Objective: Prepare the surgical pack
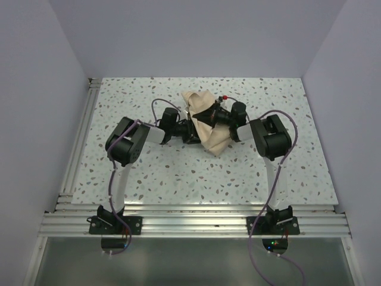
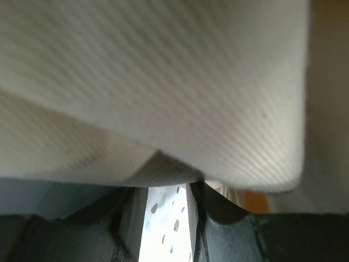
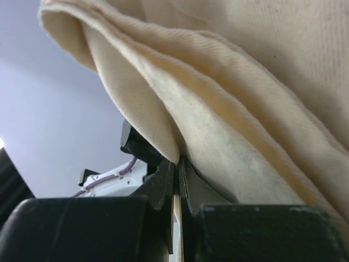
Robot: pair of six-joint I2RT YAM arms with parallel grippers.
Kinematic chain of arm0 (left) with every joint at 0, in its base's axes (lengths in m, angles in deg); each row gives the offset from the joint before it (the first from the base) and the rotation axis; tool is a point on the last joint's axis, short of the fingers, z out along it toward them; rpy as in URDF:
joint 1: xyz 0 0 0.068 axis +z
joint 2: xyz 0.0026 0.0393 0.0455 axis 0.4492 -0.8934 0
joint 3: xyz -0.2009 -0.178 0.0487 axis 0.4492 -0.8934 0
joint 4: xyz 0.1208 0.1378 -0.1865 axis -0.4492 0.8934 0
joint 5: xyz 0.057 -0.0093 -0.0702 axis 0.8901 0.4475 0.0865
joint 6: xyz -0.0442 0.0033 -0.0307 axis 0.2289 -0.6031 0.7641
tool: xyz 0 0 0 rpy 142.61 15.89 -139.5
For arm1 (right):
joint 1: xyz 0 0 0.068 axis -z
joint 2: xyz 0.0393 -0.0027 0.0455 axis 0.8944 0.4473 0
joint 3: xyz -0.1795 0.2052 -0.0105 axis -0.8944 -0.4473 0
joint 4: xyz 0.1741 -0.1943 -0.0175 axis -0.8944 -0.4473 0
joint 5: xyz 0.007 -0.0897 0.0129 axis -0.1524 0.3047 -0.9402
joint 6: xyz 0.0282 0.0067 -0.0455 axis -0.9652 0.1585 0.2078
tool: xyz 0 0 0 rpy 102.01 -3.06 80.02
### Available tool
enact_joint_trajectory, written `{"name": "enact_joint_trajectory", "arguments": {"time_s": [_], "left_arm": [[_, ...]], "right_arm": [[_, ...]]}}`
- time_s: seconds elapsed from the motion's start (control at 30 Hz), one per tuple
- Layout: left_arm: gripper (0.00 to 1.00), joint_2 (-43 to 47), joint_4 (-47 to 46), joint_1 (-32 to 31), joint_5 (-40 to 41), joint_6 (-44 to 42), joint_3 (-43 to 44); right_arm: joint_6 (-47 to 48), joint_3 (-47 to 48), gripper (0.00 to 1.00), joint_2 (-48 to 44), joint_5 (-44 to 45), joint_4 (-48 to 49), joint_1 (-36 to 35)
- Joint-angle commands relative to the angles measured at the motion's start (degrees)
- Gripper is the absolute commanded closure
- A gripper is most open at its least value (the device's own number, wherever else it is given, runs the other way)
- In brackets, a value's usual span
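Observation:
The beige-tan wrap sheet (image 1: 209, 136) is bunched up at the middle of the speckled table, held between both arms. My right gripper (image 1: 211, 117) is shut on a fold of it; in the right wrist view the cloth (image 3: 245, 82) is pinched between the tips of the gripper (image 3: 176, 164) and rises above them. My left gripper (image 1: 191, 128) is against the sheet's left side. In the left wrist view the cloth (image 2: 163, 82) hangs over the tips of the gripper (image 2: 162, 188), whose jaws stand apart with the table showing between them. The steel tray, tools and sachets are out of view.
Aluminium rails (image 1: 77, 149) run along the table's left and near edges. Pale walls close in the back and both sides. The left arm's white link with its purple cable (image 3: 109, 177) shows behind the cloth in the right wrist view.

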Motion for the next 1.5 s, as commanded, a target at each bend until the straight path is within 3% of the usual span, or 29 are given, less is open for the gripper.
{"name": "enact_joint_trajectory", "arguments": {"time_s": [0.0,0.27,0.6,0.9,1.3,1.47], "left_arm": [[0.61,-2.96,4.86,-0.94,7.04,-3.27,1.69],[0.62,-2.79,6.53,-0.5,7.92,-4.67,1.77],[0.61,1.0,7.32,1.0,10.38,-6.08,-2.45],[0.62,-0.59,8.37,0.73,12.31,-6.09,0.01],[0.62,-0.5,9.69,0.64,13.19,-7.14,0.54],[0.62,-0.68,10.13,0.73,13.45,-7.23,1.07]], "right_arm": [[-11.15,-1.3,1.0,1.09,-0.81,15.21,-2.58],[2.89,-7.63,1.0,-4.8,1.21,-0.5,-2.49],[34.98,-0.17,1.0,-16.84,6.66,-49.16,-2.14],[45.02,6.25,1.0,-19.39,7.55,-64.66,-1.88],[49.59,25.31,1.0,-15.53,5.08,-77.07,0.4],[54.34,26.04,1.0,-16.57,6.05,-83.23,0.49]]}}
